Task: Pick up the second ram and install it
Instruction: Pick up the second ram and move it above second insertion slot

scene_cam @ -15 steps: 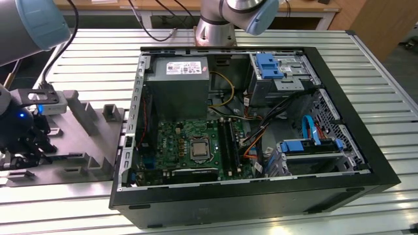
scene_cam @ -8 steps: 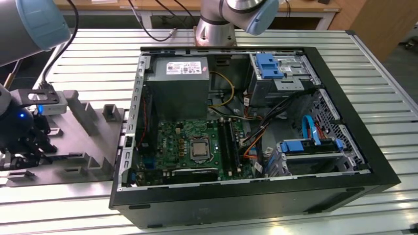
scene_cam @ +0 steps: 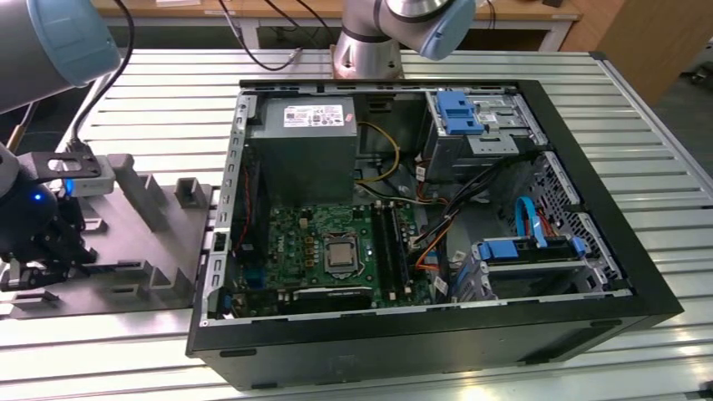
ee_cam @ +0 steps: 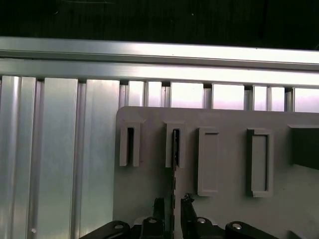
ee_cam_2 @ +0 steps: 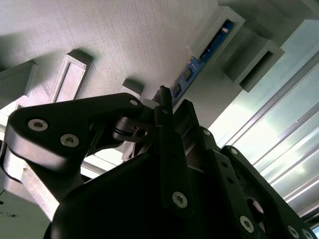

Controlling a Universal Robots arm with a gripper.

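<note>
Blue-green ram (ee_cam_2: 202,57) between the pincer's (ee_cam: 173,200) jaws

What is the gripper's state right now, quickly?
Gripper: mostly closed, jaws either side of the second ram, which stands in a slot of the grey holder; not yet clamped.

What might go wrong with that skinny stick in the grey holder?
The second ram stands on edge in a tight slot of the grey holder; if the gripper sits off-centre, it may tilt or jam. Loose cables hang near the motherboard, so the stick might snag there.
</note>
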